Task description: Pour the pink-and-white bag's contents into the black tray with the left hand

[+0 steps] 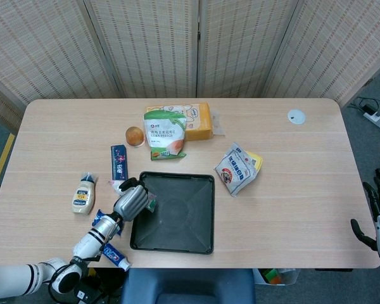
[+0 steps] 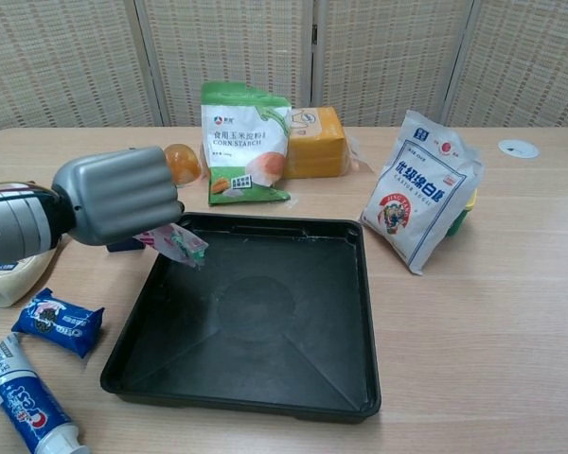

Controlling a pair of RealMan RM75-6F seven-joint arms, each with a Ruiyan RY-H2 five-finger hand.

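My left hand (image 2: 123, 194) (image 1: 130, 201) grips the small pink-and-white bag (image 2: 177, 242) (image 1: 150, 202), which sticks out below the curled fingers with its end tipped down over the left rim of the black tray (image 2: 265, 378) (image 1: 196, 235). Most of the bag is hidden inside the fist. The tray's floor looks bare. My right hand (image 1: 376, 218) hangs off the table's right edge in the head view, fingers apart and holding nothing.
Left of the tray lie a mayonnaise bottle (image 2: 5, 279), a blue snack packet (image 2: 59, 322) and a toothpaste tube (image 2: 24, 402). Behind it stand a green corn starch bag (image 2: 244, 142), an orange block (image 2: 314, 142) and a jelly cup (image 2: 180, 163). A white sugar bag (image 2: 421, 189) stands right of the tray.
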